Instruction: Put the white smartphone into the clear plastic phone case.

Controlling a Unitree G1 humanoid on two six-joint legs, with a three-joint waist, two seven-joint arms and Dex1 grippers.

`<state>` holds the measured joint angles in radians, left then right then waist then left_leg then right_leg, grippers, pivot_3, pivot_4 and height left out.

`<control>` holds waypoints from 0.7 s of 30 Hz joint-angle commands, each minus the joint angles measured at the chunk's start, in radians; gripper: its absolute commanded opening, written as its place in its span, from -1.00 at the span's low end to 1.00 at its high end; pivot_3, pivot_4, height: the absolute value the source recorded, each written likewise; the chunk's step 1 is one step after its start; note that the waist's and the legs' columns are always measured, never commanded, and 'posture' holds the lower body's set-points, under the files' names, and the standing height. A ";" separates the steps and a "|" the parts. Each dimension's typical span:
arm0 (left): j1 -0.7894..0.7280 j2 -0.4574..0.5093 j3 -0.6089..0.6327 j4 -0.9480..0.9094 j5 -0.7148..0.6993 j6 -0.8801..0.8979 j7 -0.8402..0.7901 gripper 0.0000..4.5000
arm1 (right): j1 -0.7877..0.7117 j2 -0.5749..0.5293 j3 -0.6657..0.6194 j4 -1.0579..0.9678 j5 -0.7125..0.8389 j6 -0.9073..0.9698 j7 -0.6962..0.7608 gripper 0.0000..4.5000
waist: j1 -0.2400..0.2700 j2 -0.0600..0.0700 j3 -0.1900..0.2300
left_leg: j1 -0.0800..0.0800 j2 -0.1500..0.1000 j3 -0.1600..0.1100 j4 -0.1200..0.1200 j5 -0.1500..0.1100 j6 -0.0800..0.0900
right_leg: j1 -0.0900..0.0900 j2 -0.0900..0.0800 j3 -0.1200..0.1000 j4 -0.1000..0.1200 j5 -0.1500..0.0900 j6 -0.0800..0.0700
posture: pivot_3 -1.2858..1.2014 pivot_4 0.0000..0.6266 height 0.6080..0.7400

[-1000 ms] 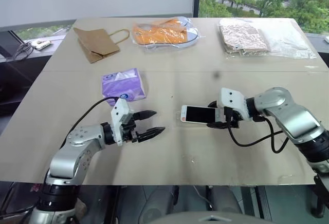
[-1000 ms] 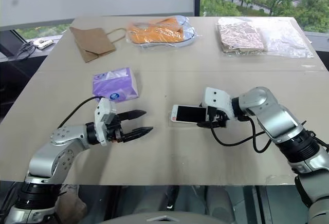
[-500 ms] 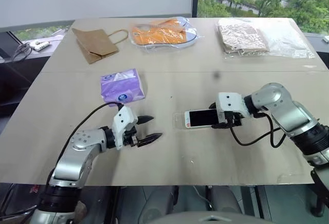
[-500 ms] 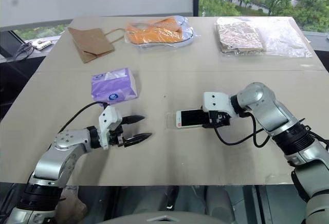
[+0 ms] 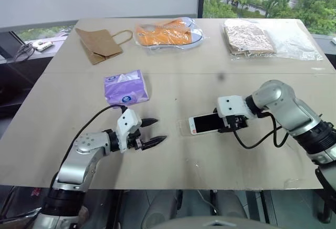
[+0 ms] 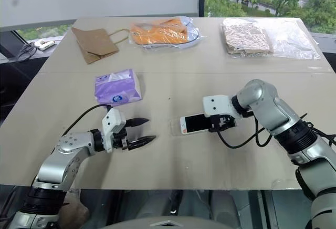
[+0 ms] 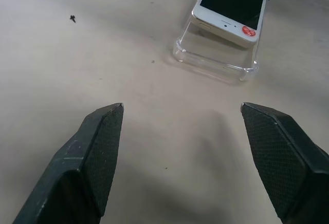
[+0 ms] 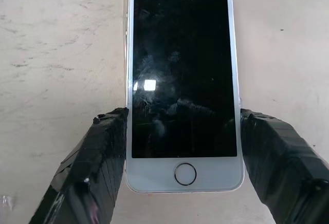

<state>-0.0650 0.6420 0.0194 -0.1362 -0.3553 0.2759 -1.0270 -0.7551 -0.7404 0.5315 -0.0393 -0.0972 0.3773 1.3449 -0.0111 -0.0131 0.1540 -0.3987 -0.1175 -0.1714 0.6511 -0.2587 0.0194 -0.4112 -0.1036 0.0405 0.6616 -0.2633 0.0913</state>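
Observation:
The white smartphone (image 8: 180, 75) has a black screen and a red sticker at its far end. My right gripper (image 5: 227, 123) is shut on it, its fingers (image 8: 105, 147) pressing the long edges near the home button. The phone (image 5: 202, 124) is tilted, with its sticker end over the clear plastic phone case (image 7: 216, 62). The case (image 5: 182, 127) lies flat on the table and juts out past the phone toward my left arm. My left gripper (image 5: 160, 129) stands open a little to the left of the case, low over the table, with nothing between its fingers (image 7: 100, 147).
A purple tissue pack (image 5: 126, 88) lies behind my left gripper. Along the far edge of the beige table (image 5: 184, 171) are a brown paper bag (image 5: 98, 44), an orange item in a clear bag (image 5: 167, 32) and a patterned item in clear bags (image 5: 252, 37).
My right wrist has turned and the phone now sits tilted, drawn slightly to the right, so more of the case shows. My left gripper has sunk a little and stays open.

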 commanded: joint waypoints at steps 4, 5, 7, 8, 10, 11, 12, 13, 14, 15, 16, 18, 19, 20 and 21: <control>-0.002 -0.005 -0.007 -0.015 0.004 -0.022 0.009 0.66 | 0.017 0.025 -0.003 -0.022 0.013 0.048 0.020 0.75 | -0.002 0.000 0.000 | 0.000 0.000 0.000 0.000 0.000 0.000 | 0.000 0.000 0.000 0.000 0.000 0.000 | 0.03 -0.52 1.00; -0.003 -0.006 -0.014 -0.012 0.013 -0.026 0.011 0.66 | 0.019 0.030 -0.014 -0.031 0.025 0.063 0.018 0.86 | -0.002 0.000 0.000 | 0.000 0.000 0.000 0.000 0.000 0.000 | 0.000 0.000 0.000 0.000 0.000 0.000 | 0.03 -0.52 1.00; -0.008 -0.009 -0.028 -0.003 0.032 -0.034 0.020 0.66 | 0.023 0.038 -0.034 -0.047 0.039 0.082 0.005 0.93 | -0.005 0.000 0.000 | 0.000 0.000 0.000 0.000 0.000 0.000 | 0.000 0.000 0.001 0.000 0.000 0.000 | 0.03 -0.52 1.00; -0.013 -0.013 -0.034 0.004 0.042 -0.038 0.028 0.66 | 0.025 0.041 -0.044 -0.056 0.043 0.089 -0.006 0.93 | -0.005 0.000 0.000 | 0.000 0.000 0.000 0.000 0.000 0.000 | 0.000 0.000 0.001 0.000 0.000 0.000 | 0.03 -0.52 1.00; -0.025 -0.023 -0.050 0.018 0.062 -0.044 0.046 0.66 | 0.035 0.042 -0.067 -0.086 0.062 0.104 -0.018 0.93 | -0.004 0.000 0.000 | 0.000 0.000 0.000 0.000 0.000 0.000 | 0.000 0.000 0.000 0.001 0.000 0.000 | 0.03 -0.52 1.00; -0.031 -0.029 -0.059 0.026 0.077 -0.050 0.058 0.66 | 0.043 0.033 -0.082 -0.115 0.079 0.118 -0.011 0.93 | -0.003 0.000 0.000 | 0.000 0.000 0.000 0.000 0.000 0.000 | 0.000 0.000 0.000 0.001 0.000 0.000 | 0.03 -0.52 1.00; -0.036 -0.034 -0.067 0.035 0.090 -0.057 0.069 0.66 | 0.048 0.026 -0.093 -0.137 0.094 0.128 -0.006 0.93 | -0.002 0.000 0.000 | 0.000 0.000 0.000 0.000 0.000 0.000 | -0.001 0.000 0.000 0.001 0.000 0.000 | 0.03 -0.52 1.00; -0.042 -0.045 -0.076 0.043 0.105 -0.061 0.087 0.66 | 0.052 0.024 -0.112 -0.158 0.109 0.141 -0.013 0.93 | -0.001 0.000 0.000 | 0.000 0.000 0.000 0.000 0.000 0.000 | 0.000 0.000 0.000 0.001 0.000 0.000 | 0.03 -0.52 1.00; -0.048 -0.056 -0.086 0.051 0.124 -0.058 0.113 0.66 | 0.054 0.024 -0.131 -0.177 0.124 0.163 -0.026 0.93 | 0.001 0.000 0.000 | 0.000 0.000 0.000 0.000 0.000 0.000 | 0.000 0.000 0.000 0.001 0.000 0.000 | 0.03 -0.52 1.00; -0.054 -0.067 -0.092 0.058 0.139 -0.055 0.135 0.66 | 0.055 0.026 -0.149 -0.190 0.135 0.178 -0.041 0.93 | 0.002 0.000 0.000 | 0.000 0.000 0.000 0.001 0.000 0.000 | 0.000 0.000 0.000 0.001 0.000 0.000 | 0.03 -0.52 1.00; -0.057 -0.077 -0.099 0.062 0.153 -0.048 0.155 0.66 | 0.058 0.026 -0.165 -0.205 0.144 0.188 -0.055 0.93 | 0.005 0.000 0.000 | 0.000 0.000 0.000 0.001 0.000 0.000 | 0.000 0.000 0.000 0.001 0.000 0.000 | 0.03 -0.52 1.00; -0.061 -0.093 -0.115 0.075 0.184 -0.049 0.186 0.66 | 0.070 0.021 -0.193 -0.231 0.152 0.191 -0.083 0.93 | 0.009 0.001 -0.001 | 0.000 -0.001 0.000 0.002 0.000 0.000 | 0.001 0.000 0.000 0.002 0.000 0.000 | 0.03 -0.52 1.00; -0.064 -0.099 -0.122 0.082 0.196 -0.053 0.198 0.66 | 0.075 0.019 -0.202 -0.239 0.153 0.189 -0.097 0.93 | 0.015 0.002 -0.001 | 0.000 -0.001 0.000 0.002 0.000 0.000 | 0.001 0.000 0.000 0.002 0.000 0.000 | 0.03 -0.52 1.00; -0.074 -0.113 -0.130 0.091 0.210 -0.052 0.218 0.66 | 0.088 0.006 -0.205 -0.251 0.146 0.186 -0.107 0.93 | 0.021 0.003 -0.002 | 0.001 -0.001 0.000 0.002 0.000 0.000 | 0.002 0.000 0.000 0.002 0.001 0.000 | 0.03 -0.52 1.00; -0.083 -0.122 -0.135 0.099 0.218 -0.052 0.232 0.66 | 0.095 -0.004 -0.205 -0.258 0.141 0.184 -0.113 0.93 | 0.027 0.003 -0.002 | 0.002 -0.001 -0.001 0.002 0.000 0.000 | 0.002 0.000 0.000 0.002 0.001 0.000 | 0.03 -0.52 1.00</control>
<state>-0.1380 0.5298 -0.0976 -0.0819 -0.1853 0.2118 -0.8487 -0.6648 -0.7293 0.3540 -0.2559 0.0458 0.5642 1.2491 0.0154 -0.0100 0.1518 -0.3966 -0.1183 -0.1722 0.6531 -0.2580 0.0187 -0.4090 -0.1038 0.0397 0.6641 -0.2619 0.0915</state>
